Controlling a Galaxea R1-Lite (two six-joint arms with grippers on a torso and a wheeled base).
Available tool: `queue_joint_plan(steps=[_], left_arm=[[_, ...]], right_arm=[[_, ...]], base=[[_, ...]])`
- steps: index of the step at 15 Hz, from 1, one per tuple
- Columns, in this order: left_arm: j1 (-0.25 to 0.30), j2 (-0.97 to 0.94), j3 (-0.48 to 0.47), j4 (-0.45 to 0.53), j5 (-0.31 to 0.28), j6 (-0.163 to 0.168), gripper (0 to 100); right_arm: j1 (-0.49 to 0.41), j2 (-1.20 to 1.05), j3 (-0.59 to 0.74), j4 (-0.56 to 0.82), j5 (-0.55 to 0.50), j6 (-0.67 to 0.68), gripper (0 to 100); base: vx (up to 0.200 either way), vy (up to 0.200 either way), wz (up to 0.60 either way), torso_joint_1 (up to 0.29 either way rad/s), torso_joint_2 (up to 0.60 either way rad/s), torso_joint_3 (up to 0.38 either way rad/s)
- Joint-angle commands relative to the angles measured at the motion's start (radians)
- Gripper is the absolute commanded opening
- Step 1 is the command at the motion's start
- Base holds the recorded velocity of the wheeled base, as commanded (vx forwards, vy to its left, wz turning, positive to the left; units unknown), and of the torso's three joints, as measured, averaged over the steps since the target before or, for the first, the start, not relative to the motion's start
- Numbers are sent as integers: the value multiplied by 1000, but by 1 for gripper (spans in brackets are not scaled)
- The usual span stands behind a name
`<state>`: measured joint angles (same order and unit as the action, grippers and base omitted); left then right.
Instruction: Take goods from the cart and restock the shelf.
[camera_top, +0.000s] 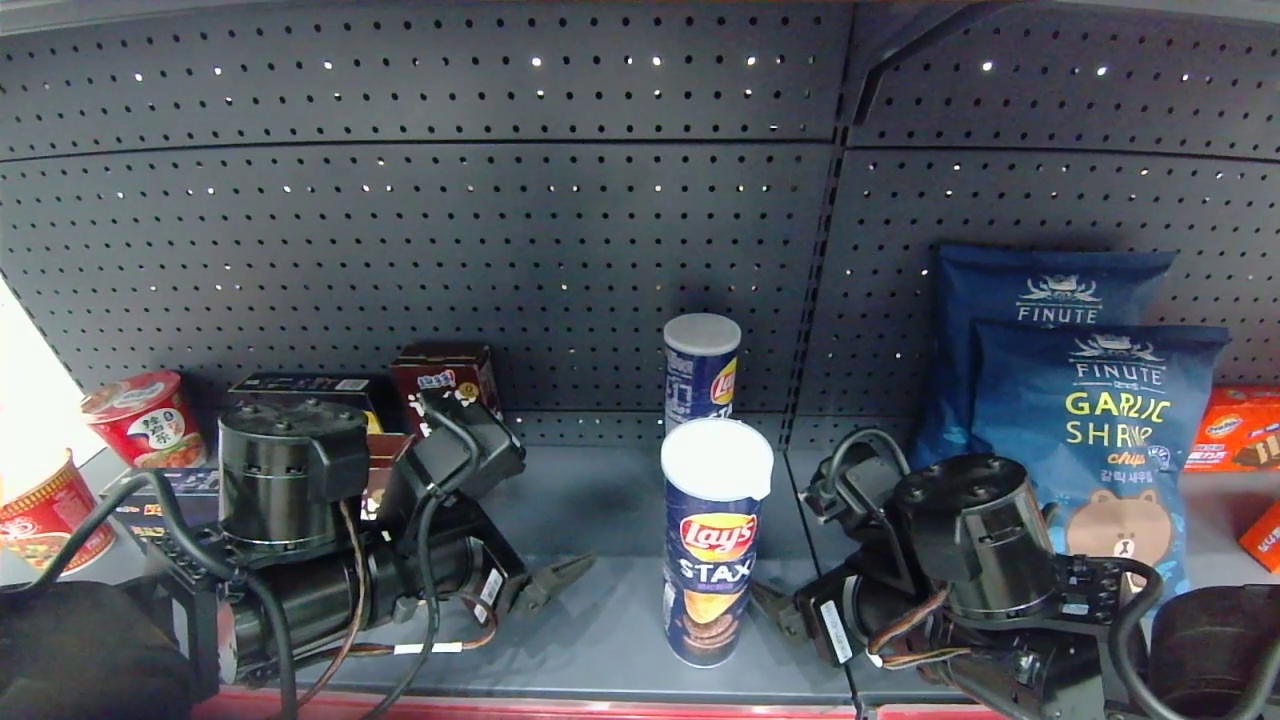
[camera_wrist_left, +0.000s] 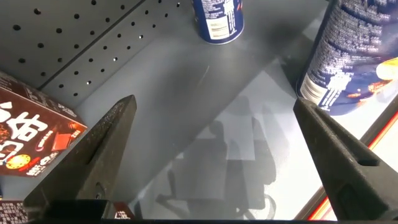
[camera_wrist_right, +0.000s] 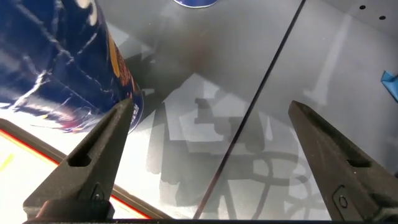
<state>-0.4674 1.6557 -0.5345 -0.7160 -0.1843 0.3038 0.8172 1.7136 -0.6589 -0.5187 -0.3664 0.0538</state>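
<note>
Cans first: 2 chip cans stand upright on the shelf (camera_top: 600, 500), the front can (camera_top: 715, 540) close to the red front lip and the back can (camera_top: 702, 368) right behind it by the pegboard. Left pincer (camera_wrist_left: 214, 102) is spread wide with nothing in it, low over the shelf just left of the front can. Right pincer (camera_wrist_right: 210, 106) is the same story, wide open and empty, on the can's other side. So the front can sits between the 2, touched by neither as far as I can tell. Looks to me like it's placed and the arms should back out toward the cart for more. Risky bit imo: that can is tall, narrow and near the edge, and 1 right finger looks very close to its base. A sloppy sideways pull-out could clip it and send it off the front or into the back can. Left arm's bulky wrist is also near the boxes (camera_top: 445, 375), so swinging wide could shove those.
</note>
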Motion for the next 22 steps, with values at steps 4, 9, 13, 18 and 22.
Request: queue_joint_plan(steps=[4, 9, 13, 18, 22], left_arm=[[0, -1, 2, 0, 0, 0, 100], [0, 1, 1, 0, 0, 0, 100], [0, 1, 4, 0, 0, 0, 100], [-2, -44, 47, -23, -1, 3, 100], [1, -208, 36, -14, 5, 9, 100]], right_arm=[[3, -6, 21, 0, 0, 0, 100], [8, 6, 12, -6, 1, 0, 100], [8, 6, 18, -12, 1, 0, 100], [-4, -97, 84, -14, 1, 0, 100], [-63, -310, 150, -9, 1, 1, 100]], base=[[0, 0, 0, 0, 0, 0], [0, 0, 0, 0, 0, 0], [0, 0, 0, 0, 0, 0], [0, 0, 0, 0, 0, 0], [0, 0, 0, 0, 0, 0]])
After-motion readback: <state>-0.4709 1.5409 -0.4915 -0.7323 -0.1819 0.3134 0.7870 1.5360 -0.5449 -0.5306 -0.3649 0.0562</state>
